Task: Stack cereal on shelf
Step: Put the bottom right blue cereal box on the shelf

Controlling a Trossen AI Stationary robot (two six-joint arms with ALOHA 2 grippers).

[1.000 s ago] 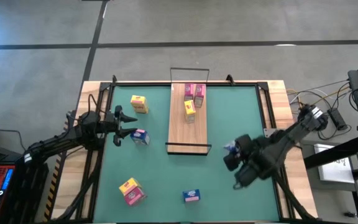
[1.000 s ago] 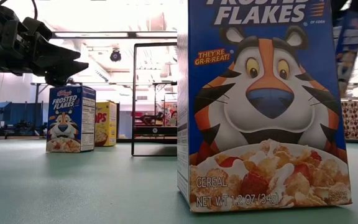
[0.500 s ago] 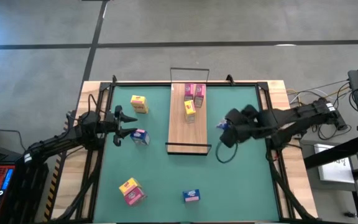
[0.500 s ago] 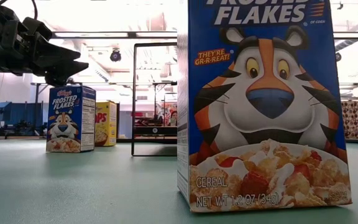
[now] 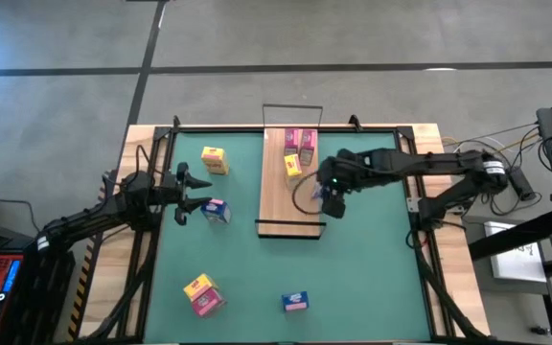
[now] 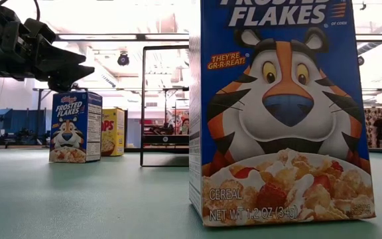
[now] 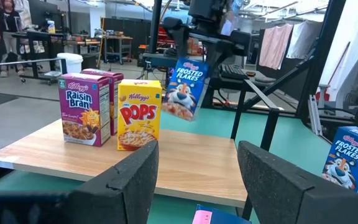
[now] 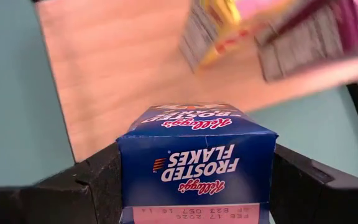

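Observation:
My right gripper (image 5: pixel 331 195) hangs over the right edge of the light-wood shelf (image 5: pixel 278 196), shut on a blue Frosted Flakes box (image 7: pixel 184 88). Two pink Raisin Bran boxes (image 5: pixel 300 141) and a yellow Pops box (image 5: pixel 293 166) stand upright on the shelf's far half. My left gripper (image 5: pixel 197 192) is open above the table's left side, next to a blue box (image 5: pixel 217 211) that stands on the green top. A yellow box (image 5: pixel 215 159), a yellow and pink pair (image 5: pixel 202 294) and one more box (image 5: pixel 295 301) rest on the table. My right gripper pinches the blue Frosted Flakes box between its two fingers (image 8: pixel 98 180), one on each narrow side near the top end (image 8: pixel 194 134). It comes from above, pointing down. The box hangs below the fingers, slightly tilted and lifted clear above the shelf board.
Thin black wire rails stand at the shelf's far end (image 5: pixel 292 108) and near end (image 5: pixel 290 225). In the low view a large Frosted Flakes box (image 6: pixel 280 113) fills the near ground. The shelf's near half is bare wood. Black frame rails (image 5: pixel 415 163) border the table.
My right gripper has carried the blue box from the table's near right part toward the far and left, as the arm stretched out, and now hangs over the shelf's right edge. The left arm has kept still.

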